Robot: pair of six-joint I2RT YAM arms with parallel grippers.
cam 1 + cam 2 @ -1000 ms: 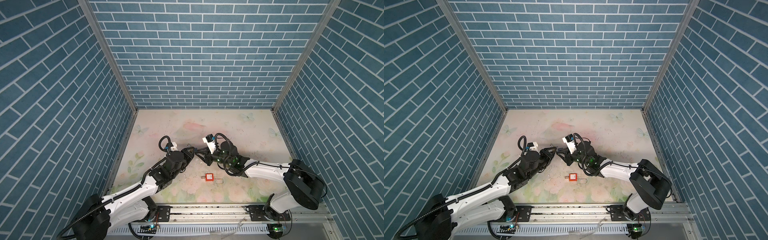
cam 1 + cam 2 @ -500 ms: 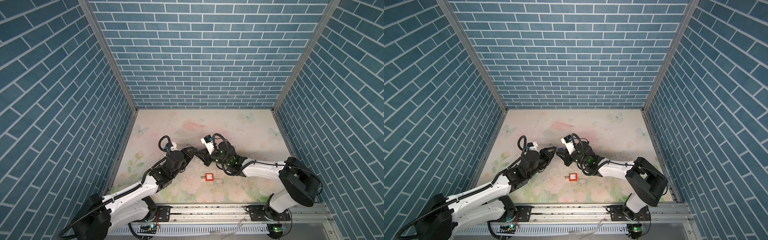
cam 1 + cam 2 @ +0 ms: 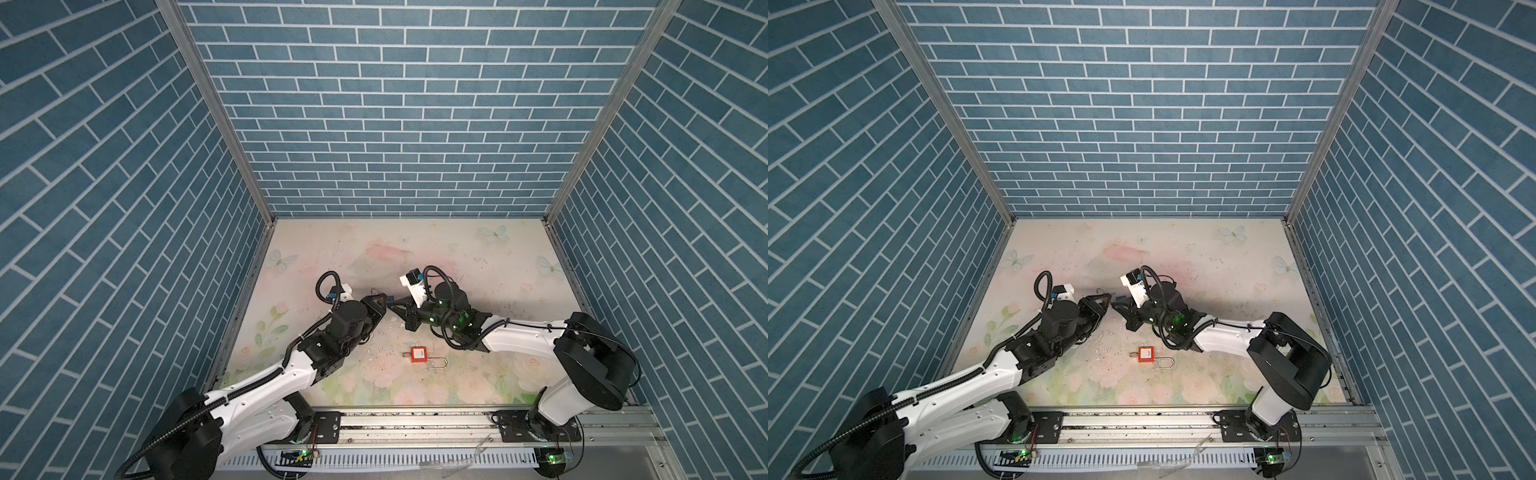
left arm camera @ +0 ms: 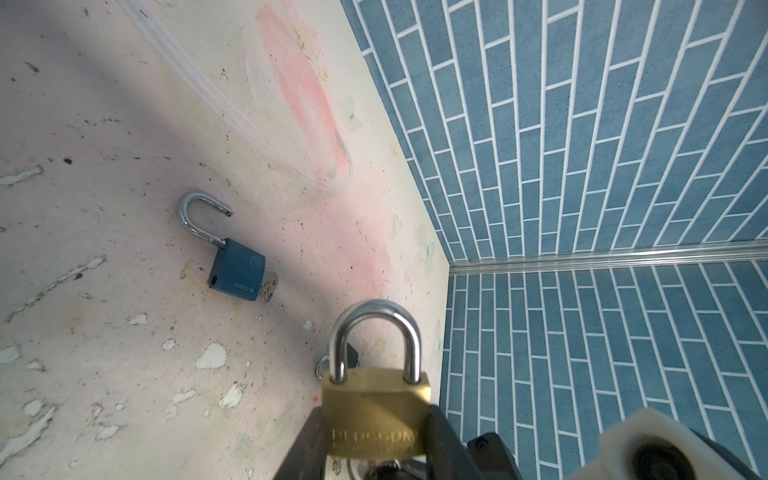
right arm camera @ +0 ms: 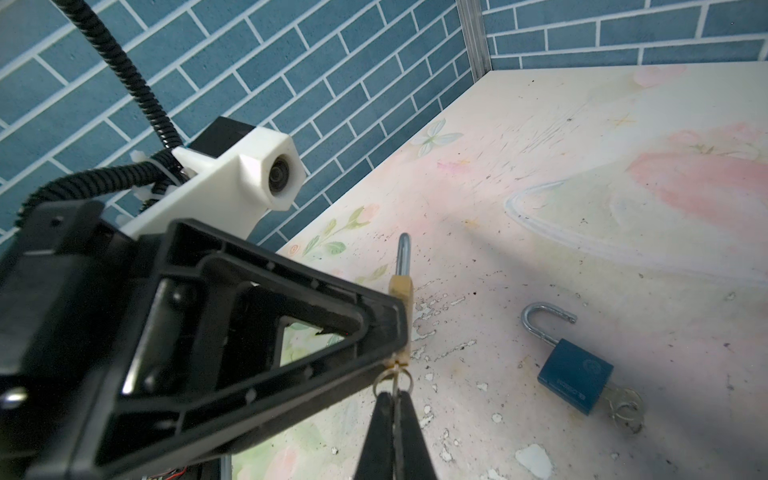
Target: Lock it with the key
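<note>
Brass padlock [image 4: 376, 415] clamped, its key [image 5: 395, 390] pinched

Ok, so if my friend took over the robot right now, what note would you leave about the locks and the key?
Left gripper: shut on the brass padlock, holding it out toward the other arm.
Right gripper: shut on the key at that padlock's bottom end.
Elsewhere: the blue padlock lies open on the table. The red padlock lies nearer the front.
Done: brass padlock picked up, its shackle looks pushed in, key gripped.
Left: probably turn the key to lock it, then check.
</note>
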